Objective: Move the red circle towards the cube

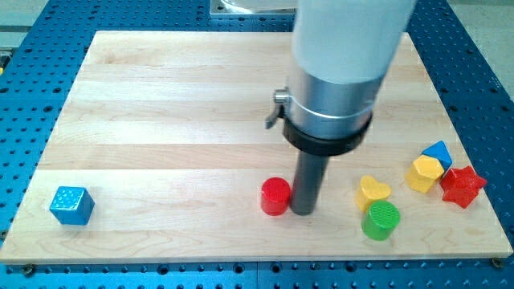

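My tip is standing on the wooden surface, near the view's bottom and a bit right of the middle. I am not carrying any fingers, so nothing is opening or closing. There is only a dark rod that pushes.

The red circle is sitting just to the view's left of my tip. They are so close that they look like they are touching, but I cannot tell for sure.

The blue cube is sitting far away at the view's left, near the bottom corner of the surface. It is lying just a little lower in the view than the red circle.

This is the thing that matters: the red circle is lying between my tip and the blue cube. All three are lining up almost in a row across the view. So I am thinking a push to the view's left, tipping a tiny bit down, is what the circle needs. If my tip is pushing off-centre, the round block may be slipping away to one side.

The other blocks are all resting on the view's right of my tip, out of the way: a yellow heart, a green cylinder, a yellow block, a blue triangle and a red star.
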You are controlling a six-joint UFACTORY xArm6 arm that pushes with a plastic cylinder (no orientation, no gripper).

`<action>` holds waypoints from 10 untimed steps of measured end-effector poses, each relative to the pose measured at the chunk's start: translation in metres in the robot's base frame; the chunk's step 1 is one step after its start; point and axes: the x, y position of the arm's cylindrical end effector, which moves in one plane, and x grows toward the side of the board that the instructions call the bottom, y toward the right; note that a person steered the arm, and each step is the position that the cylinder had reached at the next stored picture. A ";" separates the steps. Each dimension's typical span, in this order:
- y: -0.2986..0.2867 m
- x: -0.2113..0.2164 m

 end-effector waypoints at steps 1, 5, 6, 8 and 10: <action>-0.045 -0.017; -0.123 -0.015; -0.113 0.010; -0.198 -0.010; -0.182 -0.011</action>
